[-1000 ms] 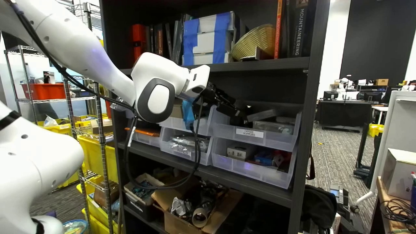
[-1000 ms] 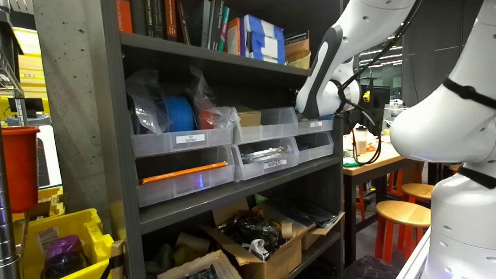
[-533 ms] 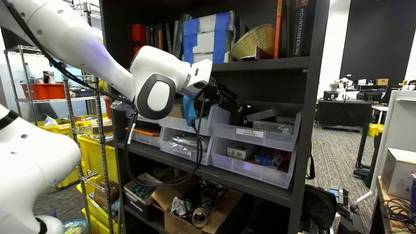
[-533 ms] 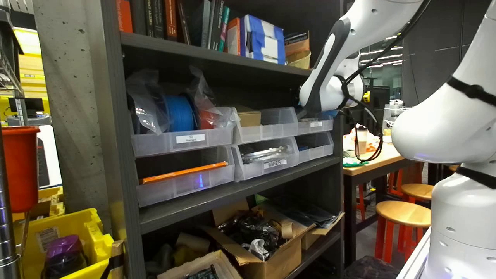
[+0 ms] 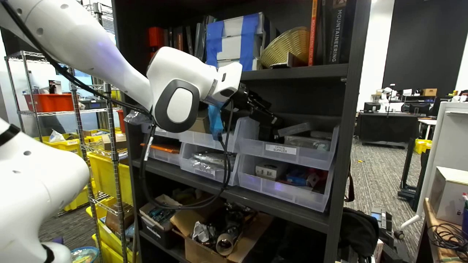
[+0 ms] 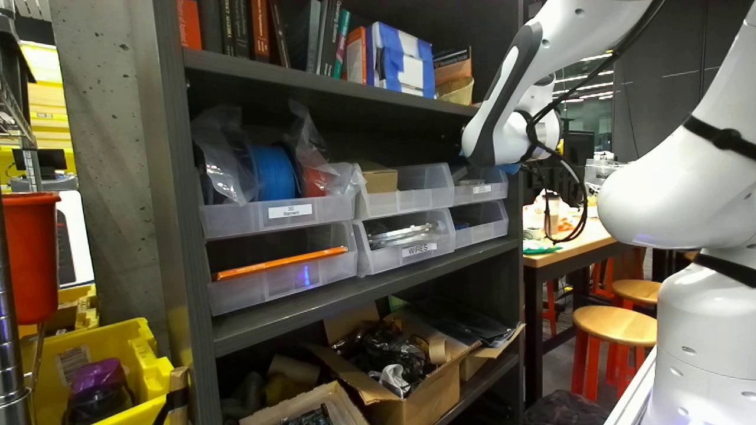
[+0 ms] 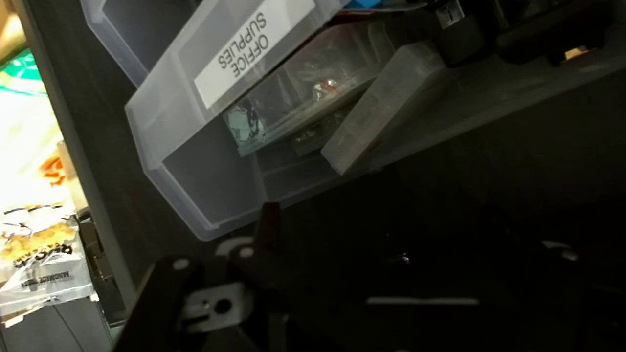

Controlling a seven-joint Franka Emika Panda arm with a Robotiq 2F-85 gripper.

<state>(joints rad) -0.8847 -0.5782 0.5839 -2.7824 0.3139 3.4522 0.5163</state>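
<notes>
One gripper (image 5: 273, 118) stood spread wide, with nothing visible between its fingers (image 7: 268, 226), and angled down over a bin (image 5: 252, 146) marked OFFICE SUPPLIES. Whether it touched anything could not be told. Just below lay a black item (image 7: 462, 41), too dark to name. Near it a pale box (image 7: 381, 105) sat tilted in the bin, apparently because it was propped on a clear case (image 7: 301, 84). The bin's label (image 7: 252, 49) faced out, presumably for reading, and its front was cut low, likely to allow reaching in without unstacking. It sat on a lower bin (image 5: 285, 191), which held a carton (image 5: 268, 170) and rested on the shelf (image 5: 256, 202). The arm (image 5: 175, 69) trailed its cable (image 5: 182, 207) in a slack loop, probably to let the joints turn freely. Lower down, an open cardboard box (image 5: 203, 250) gathered loose odds and ends. On the upper shelf (image 5: 292, 73), blue tape (image 5: 250, 36) bound stacked boxes (image 5: 232, 47), likely to keep them shut, while a basket (image 5: 290, 45) leaned between them and the books (image 5: 334, 40).
</notes>
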